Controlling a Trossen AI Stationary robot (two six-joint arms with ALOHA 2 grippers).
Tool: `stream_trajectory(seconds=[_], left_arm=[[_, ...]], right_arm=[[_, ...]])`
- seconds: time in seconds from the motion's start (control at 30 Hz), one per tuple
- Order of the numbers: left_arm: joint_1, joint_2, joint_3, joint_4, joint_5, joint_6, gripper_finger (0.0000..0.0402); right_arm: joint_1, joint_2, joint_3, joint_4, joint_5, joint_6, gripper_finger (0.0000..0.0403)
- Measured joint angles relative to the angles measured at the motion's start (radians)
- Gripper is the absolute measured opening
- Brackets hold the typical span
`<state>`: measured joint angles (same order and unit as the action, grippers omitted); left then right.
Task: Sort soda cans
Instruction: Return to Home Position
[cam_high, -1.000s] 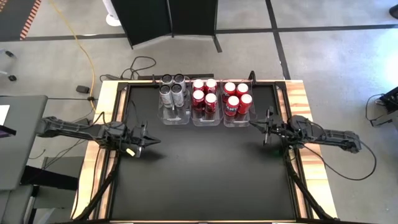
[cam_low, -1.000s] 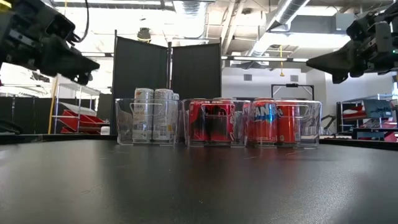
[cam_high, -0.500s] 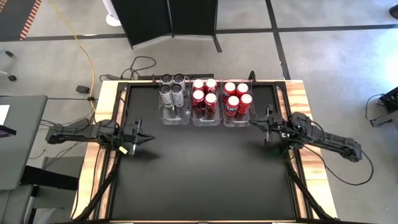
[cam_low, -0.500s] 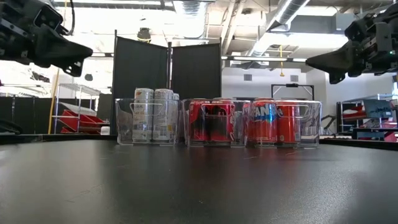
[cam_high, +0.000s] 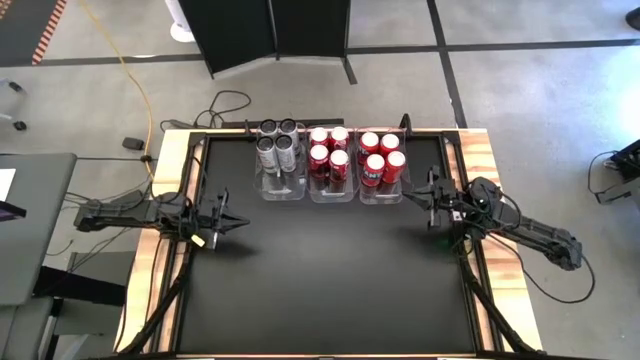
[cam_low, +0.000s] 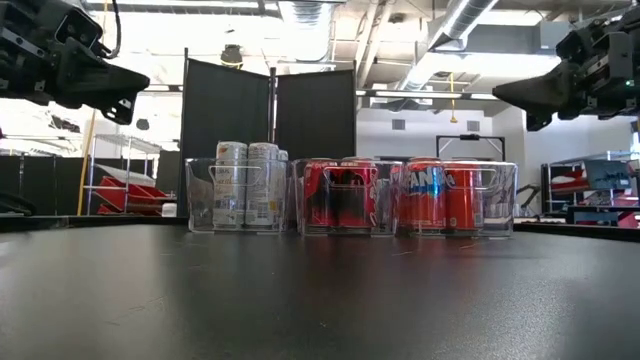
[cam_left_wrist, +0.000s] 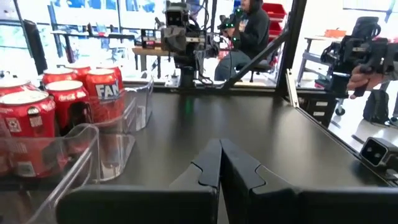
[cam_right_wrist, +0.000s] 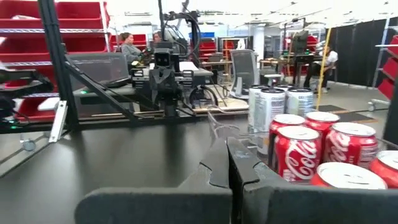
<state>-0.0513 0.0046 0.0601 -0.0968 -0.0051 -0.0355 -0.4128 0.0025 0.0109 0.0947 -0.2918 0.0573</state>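
Several silver-grey soda cans (cam_high: 278, 148) stand upright in the left clear bin at the table's far side. Red cans fill the middle bin (cam_high: 329, 152) and the right bin (cam_high: 382, 157). In the low view the silver cans (cam_low: 247, 185) and red cans (cam_low: 440, 195) stand behind the bins' clear walls. My left gripper (cam_high: 243, 222) is shut, raised above the table's left part and pointing right. My right gripper (cam_high: 405, 196) is shut and raised just right of the right bin, pointing left. Both wrist views show the fingers closed together (cam_left_wrist: 219, 165) (cam_right_wrist: 227, 163) and holding nothing.
The three clear bins (cam_high: 310, 193) sit side by side against the far edge. The black table top (cam_high: 330, 270) lies bare in its middle and near half. Dark partition panels (cam_low: 268, 110) stand behind the table. A person (cam_left_wrist: 252, 25) sits in the room beyond.
My left gripper has drawn back toward the table's left edge and risen a little, staying shut. The cans and bins have kept still.
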Motion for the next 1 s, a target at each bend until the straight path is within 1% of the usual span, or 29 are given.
stream_trajectory(seconds=[0.13,0.23,0.37,0.5,0.67,0.8,1.0], left_arm=[[0.000,0.000,-0.023,0.049,0.000,-0.003,0.0000],[0.000,0.005,-0.051,0.110,0.000,-0.007,0.0000],[0.000,0.016,-0.052,0.113,-0.001,0.013,0.0000],[0.000,0.021,-0.052,0.115,-0.006,0.033,0.0000],[0.000,0.031,-0.052,0.117,-0.007,0.032,0.0000],[0.000,0.052,-0.052,0.119,-0.006,0.032,0.0000],[0.000,0.081,-0.053,0.120,-0.006,0.031,0.0000]], right_arm=[[0.059,0.000,-0.003,0.010,0.005,-0.002,0.0000],[0.108,0.000,-0.003,0.007,0.055,-0.010,0.0000],[0.166,0.000,-0.003,-0.029,0.107,-0.028,0.0000],[0.195,0.004,-0.004,-0.050,0.161,-0.040,0.0000],[0.220,0.004,-0.004,-0.051,0.165,-0.006,0.0000],[0.268,0.003,-0.005,-0.051,0.167,0.010,0.0000],[0.353,0.003,-0.005,-0.063,0.233,0.014,0.0000]])
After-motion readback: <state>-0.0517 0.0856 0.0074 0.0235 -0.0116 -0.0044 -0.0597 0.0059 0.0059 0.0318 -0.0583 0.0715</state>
